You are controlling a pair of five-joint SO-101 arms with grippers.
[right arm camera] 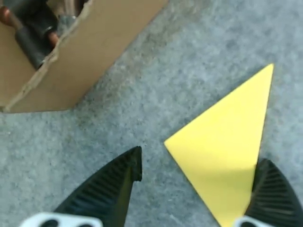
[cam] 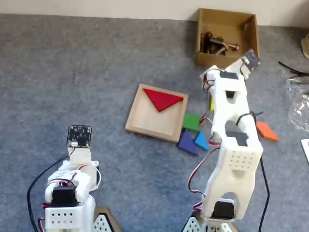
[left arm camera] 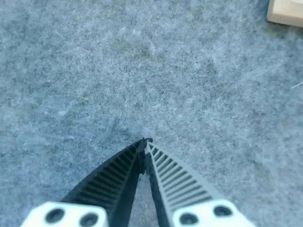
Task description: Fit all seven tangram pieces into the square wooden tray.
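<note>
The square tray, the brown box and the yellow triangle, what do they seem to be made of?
Square tray: pale unpainted wood with a matte finish, going by its even light tan face.
Brown box: raw cardboard; its rim is frayed and torn.
Yellow triangle: smooth, flat and evenly coloured; painted wood or plastic, I cannot tell which.

Overhead downward view; close wrist views, left sharing tray (left arm camera: 286,12) corner

Grey carpet (cam: 72,72), red triangle (cam: 164,99), yellow triangle (right arm camera: 227,142)
</note>
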